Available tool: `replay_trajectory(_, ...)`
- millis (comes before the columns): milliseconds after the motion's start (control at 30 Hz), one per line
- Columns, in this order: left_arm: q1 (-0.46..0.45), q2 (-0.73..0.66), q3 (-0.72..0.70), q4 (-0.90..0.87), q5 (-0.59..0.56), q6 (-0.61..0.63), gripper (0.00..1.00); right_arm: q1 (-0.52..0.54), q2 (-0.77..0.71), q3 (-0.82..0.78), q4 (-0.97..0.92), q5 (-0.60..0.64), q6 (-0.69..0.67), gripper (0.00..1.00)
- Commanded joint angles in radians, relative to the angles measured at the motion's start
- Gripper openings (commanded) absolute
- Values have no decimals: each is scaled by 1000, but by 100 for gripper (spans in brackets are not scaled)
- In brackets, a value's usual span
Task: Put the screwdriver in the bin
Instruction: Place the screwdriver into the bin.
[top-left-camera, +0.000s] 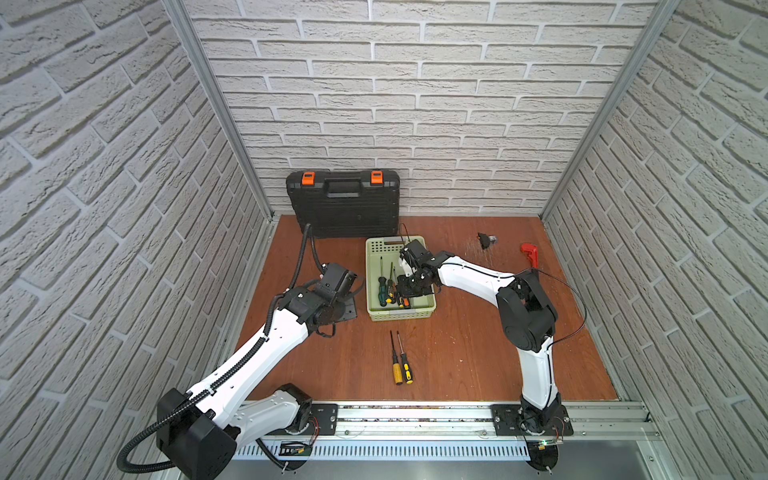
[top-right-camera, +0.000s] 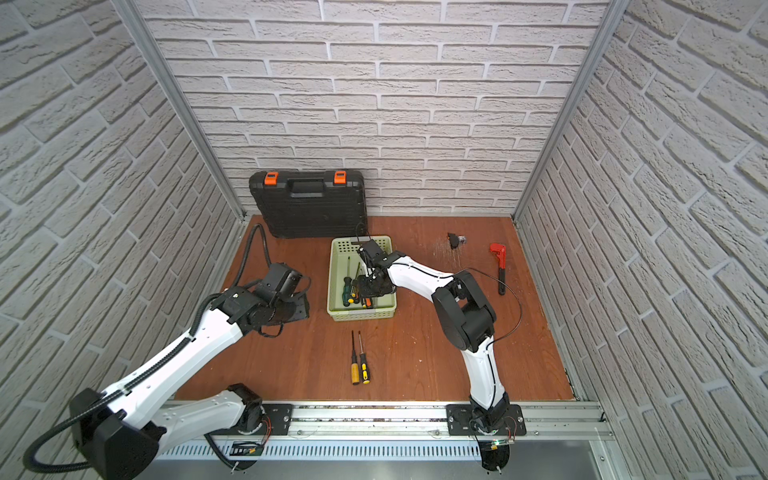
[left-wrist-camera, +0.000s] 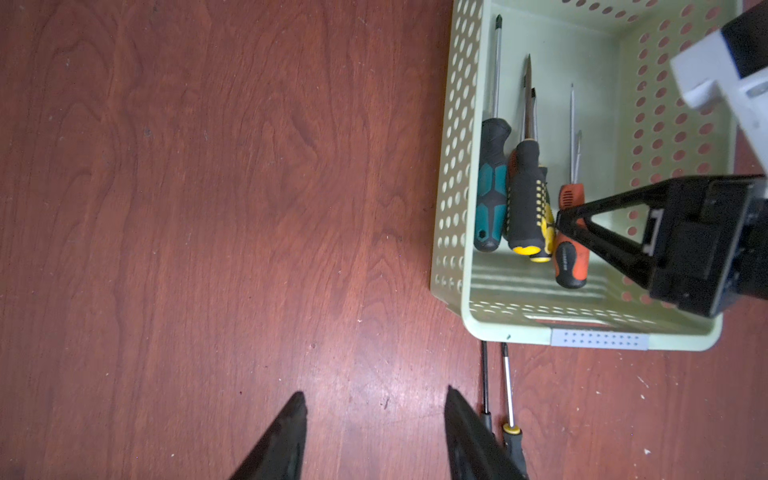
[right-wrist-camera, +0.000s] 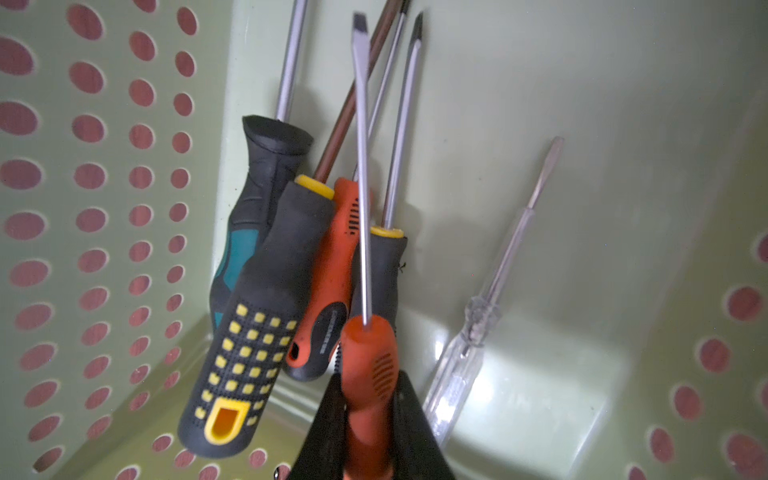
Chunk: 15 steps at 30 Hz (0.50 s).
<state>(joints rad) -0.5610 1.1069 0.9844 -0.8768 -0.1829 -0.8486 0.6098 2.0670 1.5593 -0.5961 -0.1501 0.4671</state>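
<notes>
The pale green perforated bin (top-left-camera: 415, 316) (top-right-camera: 361, 317) stands mid-table. My right gripper (right-wrist-camera: 368, 379) reaches down inside it, shut on the orange handle of a flat-blade screwdriver (right-wrist-camera: 368, 357); its shaft points along the bin floor above the other tools. The left wrist view shows the same grip, right gripper (left-wrist-camera: 561, 220) on the orange screwdriver (left-wrist-camera: 572, 262). Several other screwdrivers (left-wrist-camera: 528, 195) lie in the bin (left-wrist-camera: 519, 336). My left gripper (left-wrist-camera: 374, 401) hovers open over bare table left of the bin, with nothing between its fingers.
Two yellow-handled screwdrivers (top-left-camera: 397, 368) (top-left-camera: 407, 365) lie side by side on the table in front of the bin. A black toolcase (top-left-camera: 343, 203) leans on the back wall. A red wrench (top-left-camera: 528, 250) and a small black part (top-left-camera: 483, 240) lie at the back right.
</notes>
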Motion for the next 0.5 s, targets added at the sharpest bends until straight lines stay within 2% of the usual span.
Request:
replay_trajectory(0,6,11,38,-21,-15,9,54,-8,-2,-11,34,10,3,13)
replay_trajectory(267,5,52,104,-51,0,29,55,-8,-41,-1,29,4,-11,33)
replay_trajectory(467,6,60,131,-73,33,35,56,-7,-115,24,0,-8,-34,38)
